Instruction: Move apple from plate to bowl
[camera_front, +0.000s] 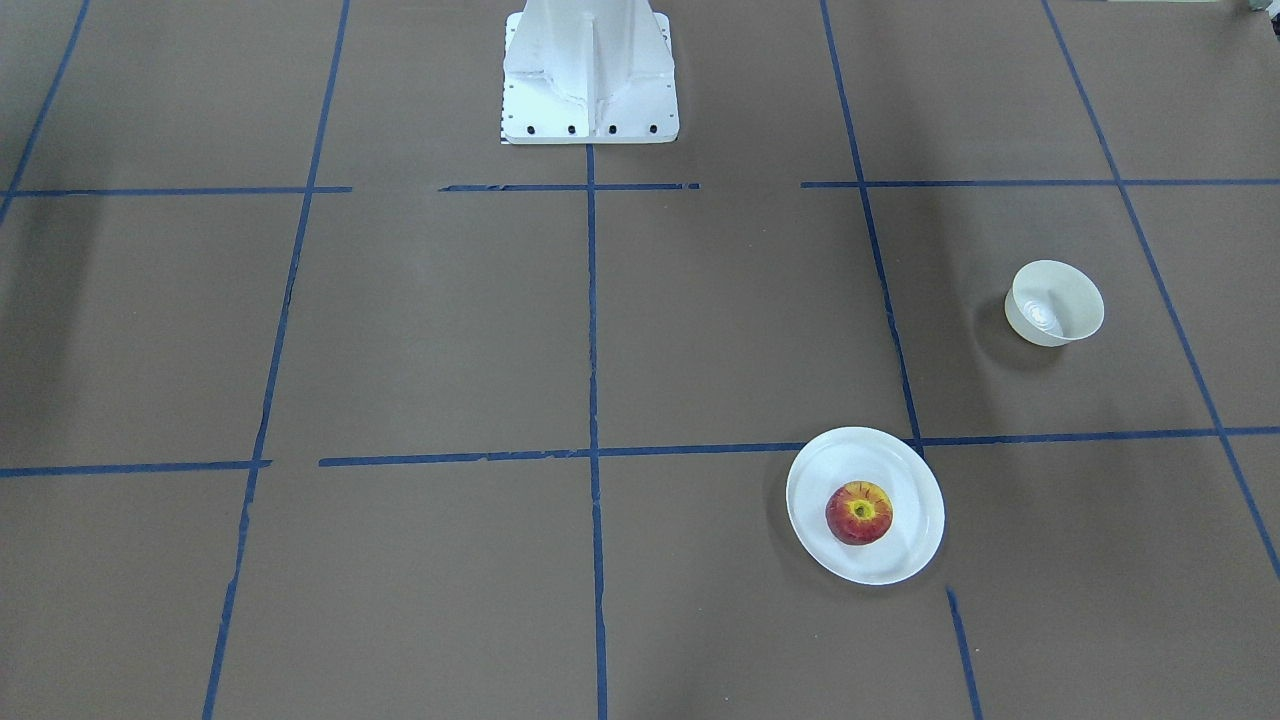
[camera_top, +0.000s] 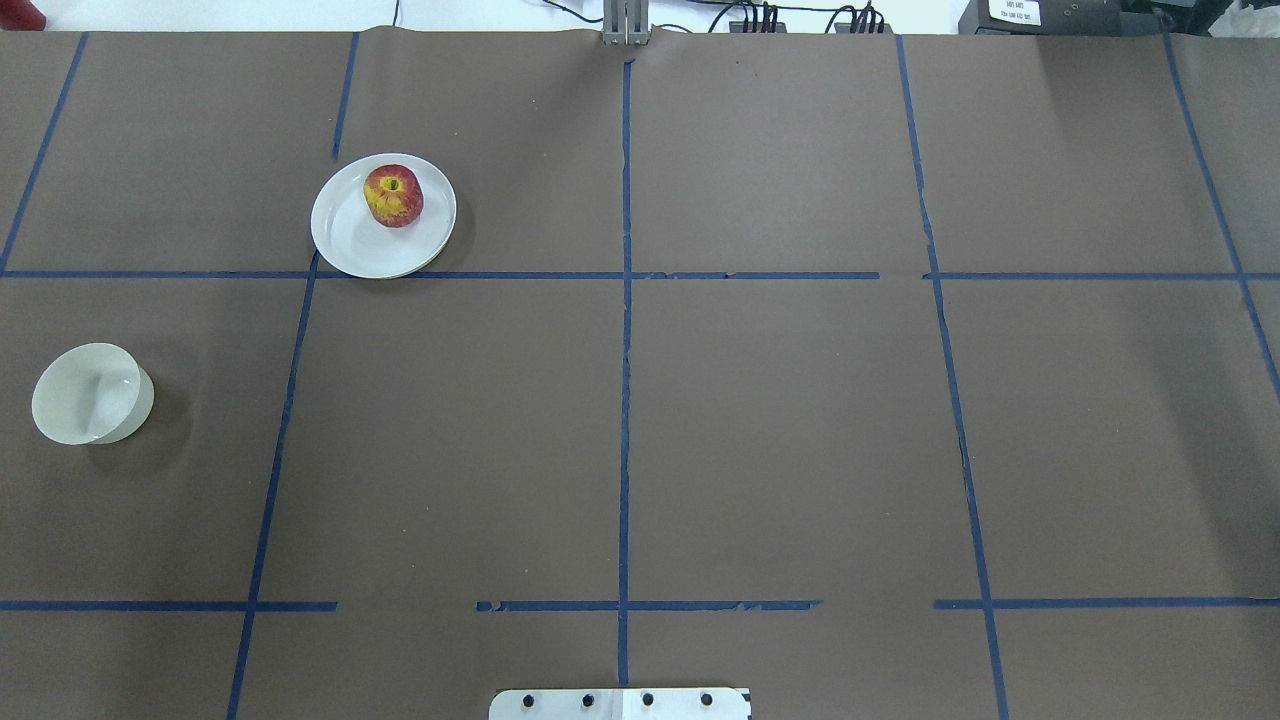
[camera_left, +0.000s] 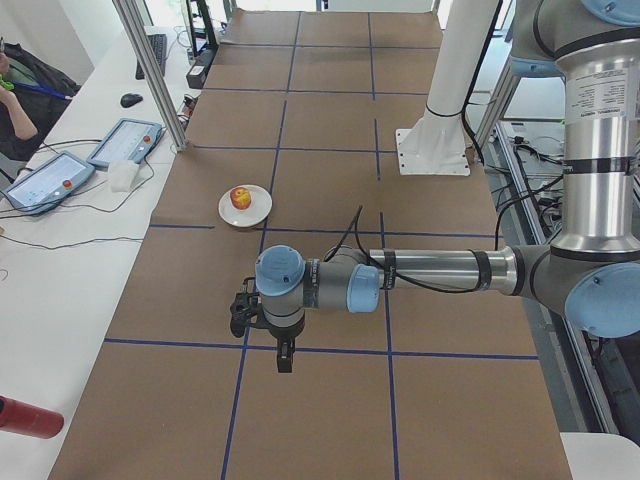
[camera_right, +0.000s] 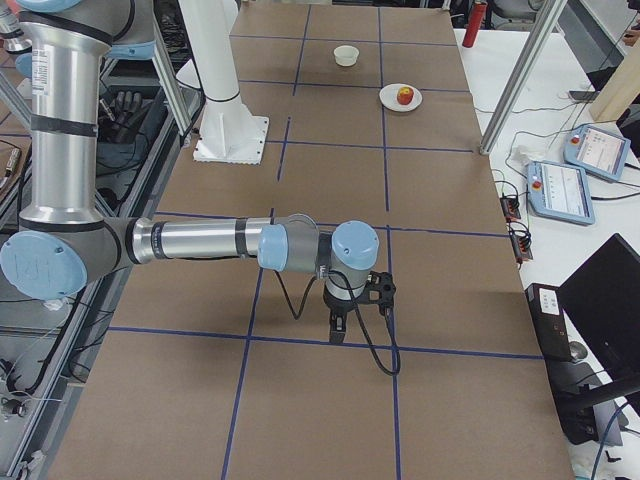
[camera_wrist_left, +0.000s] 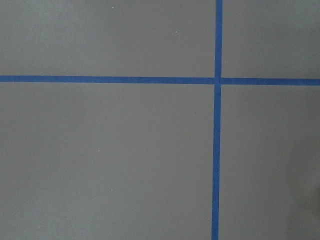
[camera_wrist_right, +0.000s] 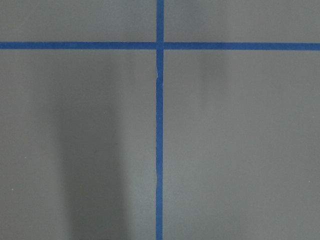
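Well apart from left pincer (camera_left: 285, 358) and right pincer (camera_right: 337, 330), apple (camera_front: 859, 512) on plate (camera_front: 908, 468); pincer openness indiscernible.

A red apple (camera_front: 859, 512) sat on a white plate (camera_front: 905, 470). A small cream bowl (camera_front: 1054, 303) stood apart.

Apple (camera_top: 393, 195) is sitting on plate (camera_top: 350, 245), toward its far edge. Bowl (camera_top: 90, 393) is standing apart from plate on table (camera_top: 780, 420), nearer robot base (camera_top: 620, 703) and further left.
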